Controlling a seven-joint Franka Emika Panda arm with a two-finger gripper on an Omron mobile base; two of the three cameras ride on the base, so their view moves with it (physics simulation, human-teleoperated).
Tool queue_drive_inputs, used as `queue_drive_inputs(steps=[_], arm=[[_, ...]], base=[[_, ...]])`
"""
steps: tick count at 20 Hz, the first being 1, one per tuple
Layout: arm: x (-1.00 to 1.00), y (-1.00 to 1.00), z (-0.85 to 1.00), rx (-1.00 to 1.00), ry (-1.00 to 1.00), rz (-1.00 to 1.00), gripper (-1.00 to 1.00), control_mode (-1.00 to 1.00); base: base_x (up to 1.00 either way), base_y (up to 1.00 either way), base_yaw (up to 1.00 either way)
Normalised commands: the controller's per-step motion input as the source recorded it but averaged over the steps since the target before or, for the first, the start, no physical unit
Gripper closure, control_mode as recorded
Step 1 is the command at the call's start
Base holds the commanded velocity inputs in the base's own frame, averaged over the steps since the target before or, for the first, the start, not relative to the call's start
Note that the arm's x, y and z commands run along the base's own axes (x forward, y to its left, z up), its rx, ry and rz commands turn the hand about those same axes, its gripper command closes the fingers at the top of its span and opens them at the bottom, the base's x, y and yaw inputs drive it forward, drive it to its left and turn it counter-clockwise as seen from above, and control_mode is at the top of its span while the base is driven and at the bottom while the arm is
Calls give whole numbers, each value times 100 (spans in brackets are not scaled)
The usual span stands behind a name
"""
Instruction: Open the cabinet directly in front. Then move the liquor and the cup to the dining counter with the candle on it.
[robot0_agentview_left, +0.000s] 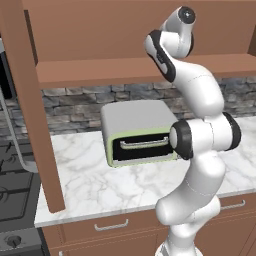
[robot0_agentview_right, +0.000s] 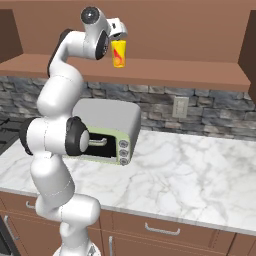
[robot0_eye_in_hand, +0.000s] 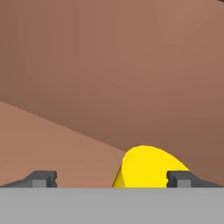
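The brown cabinet (robot0_agentview_right: 165, 30) stands open, its door (robot0_agentview_left: 27, 100) swung out at the left. On its bottom board stands the yellow cup (robot0_agentview_right: 119, 53) with a red-orange mark. My gripper (robot0_agentview_right: 119, 38) is right above the cup, open. In the hand view the cup's yellow rim (robot0_eye_in_hand: 148, 168) shows low down, closer to the right fingertip (robot0_eye_in_hand: 178, 178) than the left, and my gripper (robot0_eye_in_hand: 111, 178) holds nothing. The liquor, the dining counter and the candle are out of view.
A grey toaster oven (robot0_agentview_left: 137, 132) sits on the marble counter (robot0_agentview_right: 190, 165) under the cabinet, close in front of my arm. A stove (robot0_agentview_left: 12, 190) lies at the left. Drawers (robot0_agentview_right: 160, 227) run below the counter, and an outlet (robot0_agentview_right: 180, 106) is on the stone wall.
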Motion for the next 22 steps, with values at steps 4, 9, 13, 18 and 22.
queue_drive_inputs(steps=[4, 9, 13, 18, 22], arm=[[14, 0, 0, 0, -2, 0, -100, -100], [11, 0, 0, 0, 0, 0, -100, -100], [5, 0, 0, 0, 0, 0, -100, -100], [8, 0, 0, 0, 0, 0, -100, -100], [11, 0, 0, 0, 0, 0, -100, -100]], base=[[0, 0, 0], [0, 0, 0], [0, 0, 0], [0, 0, 0], [0, 0, 0]])
